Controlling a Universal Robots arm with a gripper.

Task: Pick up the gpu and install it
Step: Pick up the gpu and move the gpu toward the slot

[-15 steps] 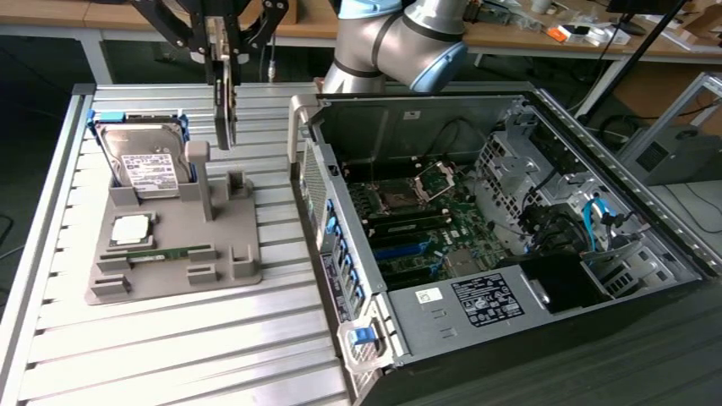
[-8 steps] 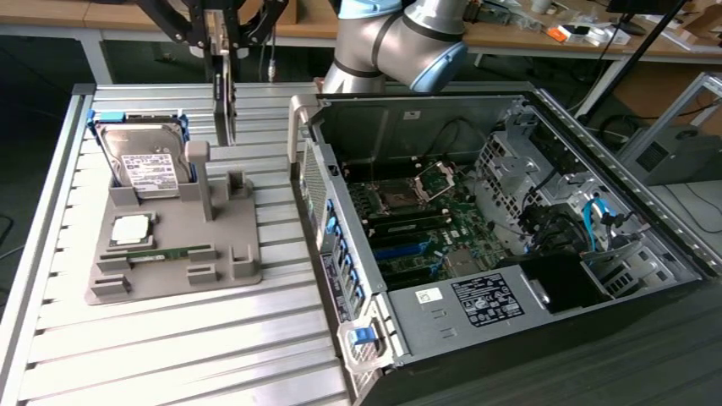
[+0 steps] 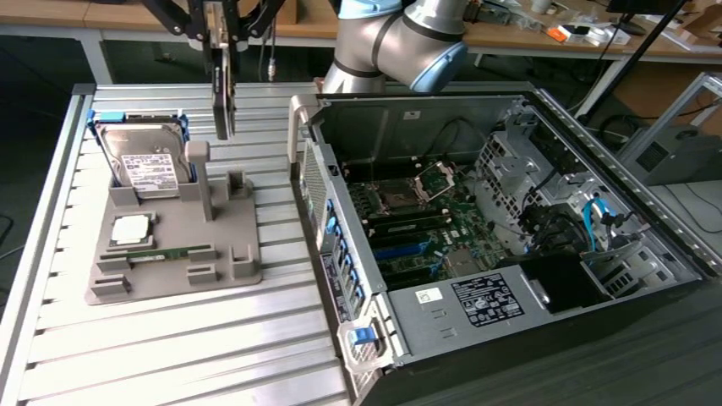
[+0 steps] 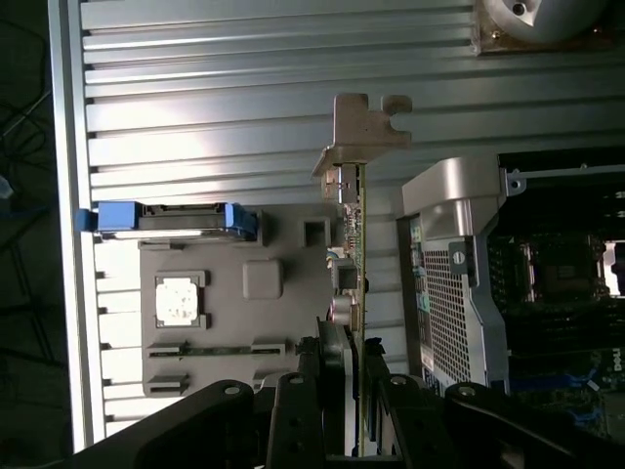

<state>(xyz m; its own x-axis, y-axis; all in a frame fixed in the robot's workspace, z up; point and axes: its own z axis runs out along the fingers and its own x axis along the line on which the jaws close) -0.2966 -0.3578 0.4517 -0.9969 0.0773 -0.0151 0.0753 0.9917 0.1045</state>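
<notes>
The gpu point(image 3: 222, 93) hangs edge-on in the air above the grey holder point(image 3: 169, 254), clear of its upright post. It is a thin dark card held vertically, and my gripper point(image 3: 222, 38) is shut on its upper part. In the wrist view the gpu point(image 4: 356, 264) runs out from between the black fingers point(image 4: 327, 381), and its pale metal bracket point(image 4: 366, 127) sits at the far end. My gripper point(image 4: 352, 391) clamps the card from both sides. The open computer case point(image 3: 474, 211) lies toward the exterior view's right of the card.
The grey holder carries a silver hard drive point(image 3: 144, 161) in a blue frame, a square processor chip point(image 3: 130, 227) and a green memory stick point(image 3: 158, 252). The ribbed metal table point(image 3: 169, 338) extends in front. The case's raised side wall point(image 3: 321, 169) stands between holder and motherboard point(image 3: 418, 228).
</notes>
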